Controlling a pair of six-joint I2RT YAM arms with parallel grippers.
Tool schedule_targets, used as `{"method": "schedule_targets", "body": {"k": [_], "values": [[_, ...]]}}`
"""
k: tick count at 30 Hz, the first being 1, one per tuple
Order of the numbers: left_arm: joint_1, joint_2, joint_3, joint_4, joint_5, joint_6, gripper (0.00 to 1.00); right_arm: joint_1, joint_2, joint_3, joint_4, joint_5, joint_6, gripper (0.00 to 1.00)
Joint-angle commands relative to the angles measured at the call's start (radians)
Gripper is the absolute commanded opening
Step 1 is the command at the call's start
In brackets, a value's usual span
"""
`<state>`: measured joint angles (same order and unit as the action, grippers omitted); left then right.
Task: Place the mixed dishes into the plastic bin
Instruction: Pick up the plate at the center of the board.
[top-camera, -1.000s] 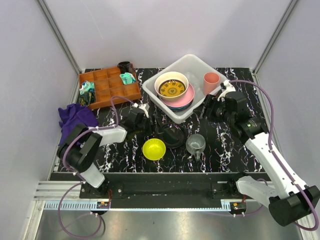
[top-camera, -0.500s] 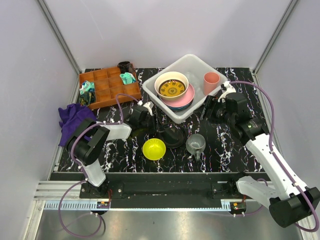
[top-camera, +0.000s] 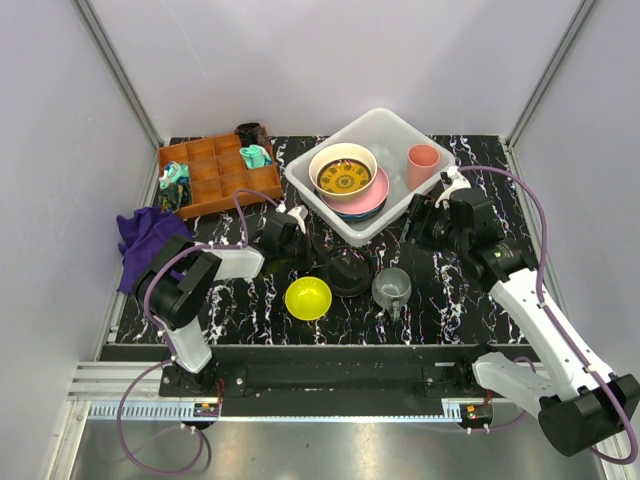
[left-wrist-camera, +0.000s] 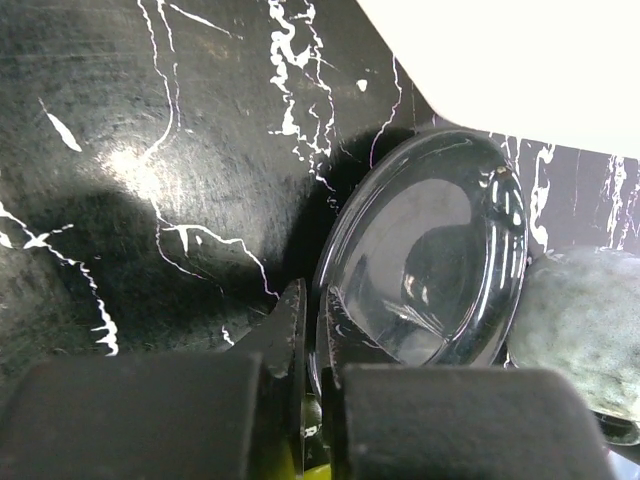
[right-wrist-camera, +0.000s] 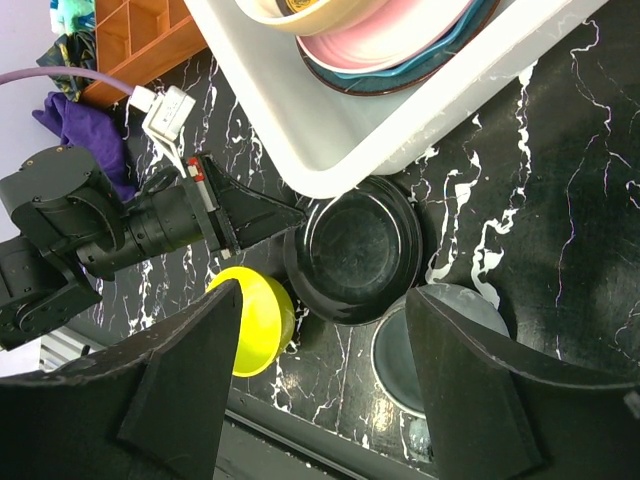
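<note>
The black saucer (top-camera: 347, 272) lies on the table just in front of the plastic bin (top-camera: 395, 130). My left gripper (top-camera: 310, 255) is shut on the saucer's left rim; in the left wrist view the saucer (left-wrist-camera: 430, 260) has its edge pinched between the jaws of the left gripper (left-wrist-camera: 312, 330). In the bin sit a cream bowl (top-camera: 342, 172) on a pink plate (top-camera: 378, 192), and a pink cup (top-camera: 422, 165). The yellow bowl (top-camera: 308, 297) and grey mug (top-camera: 391, 288) stand near the front. My right gripper (top-camera: 420, 215) hovers open beside the bin, above the table to the right of the saucer (right-wrist-camera: 365, 250).
A brown wooden compartment tray (top-camera: 215, 175) with small items stands at the back left. A purple cloth (top-camera: 150, 235) lies at the left edge. A small black object (top-camera: 248, 132) sits behind the tray. The bin's near wall (left-wrist-camera: 520, 60) is close to the saucer.
My left gripper has reached right to the saucer and shut on its rim. The right arm has hardly moved.
</note>
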<state>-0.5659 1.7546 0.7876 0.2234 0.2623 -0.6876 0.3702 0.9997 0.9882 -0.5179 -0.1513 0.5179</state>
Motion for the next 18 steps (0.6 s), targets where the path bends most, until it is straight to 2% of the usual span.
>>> {"method": "schedule_targets", "body": {"k": [1, 6, 18], "values": [[0.001, -0.021, -0.019, -0.059, -0.076, 0.014, 0.00, -0.001, -0.027, -0.003, 0.022, 0.002, 0.007, 0.76], [0.034, -0.108, -0.056, -0.101, -0.116, -0.001, 0.00, -0.001, -0.023, -0.010, 0.024, 0.002, 0.011, 0.76], [0.187, -0.349, -0.129, -0.220, -0.186, 0.022, 0.00, -0.001, 0.007, -0.026, 0.047, -0.021, 0.033, 0.76]]}}
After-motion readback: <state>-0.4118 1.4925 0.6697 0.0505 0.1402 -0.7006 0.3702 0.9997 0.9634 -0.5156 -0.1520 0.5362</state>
